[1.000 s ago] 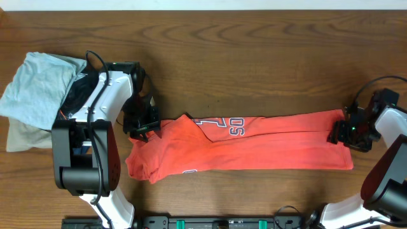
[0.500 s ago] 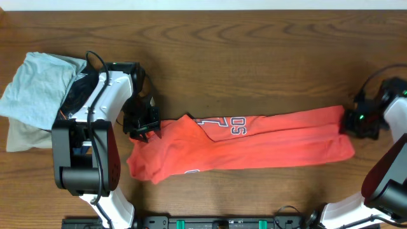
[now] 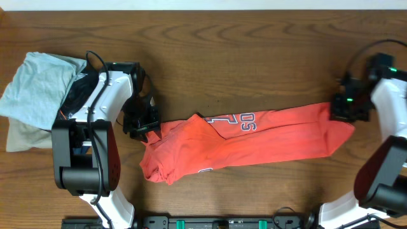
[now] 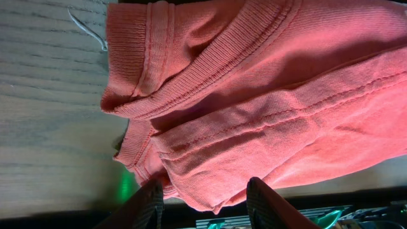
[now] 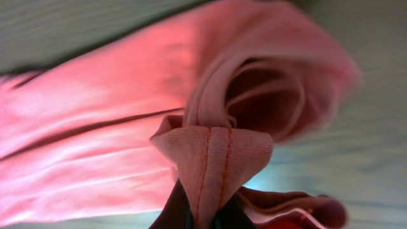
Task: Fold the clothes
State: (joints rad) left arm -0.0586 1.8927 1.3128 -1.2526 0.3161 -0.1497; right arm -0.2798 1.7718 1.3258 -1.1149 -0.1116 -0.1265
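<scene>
The red-orange T-shirt [image 3: 267,143], the clothes, lies folded into a long strip across the table, white lettering [image 3: 238,121] facing up. My right gripper [image 3: 343,109] is shut on its right end. In the right wrist view a bunched, stitched hem [image 5: 213,156] is pinched between the dark fingers of the gripper [image 5: 203,207]. My left gripper [image 3: 145,127] sits at the collar end. In the left wrist view its fingers stand apart as the gripper [image 4: 205,186] straddles a loose fold of the shirt [image 4: 267,95], with the ribbed collar [image 4: 216,57] beyond.
A pile of folded garments sits at the far left, a light blue-grey shirt [image 3: 38,86] on top of a tan one [image 3: 25,137]. Bare wooden table [image 3: 254,51] stretches behind the shirt. A black rail [image 3: 222,222] runs along the front edge.
My right gripper closed on the shirt's right end and moved up and back with it. The shirt's left part slid slightly right, and the shirt now slants. The left arm stayed put.
</scene>
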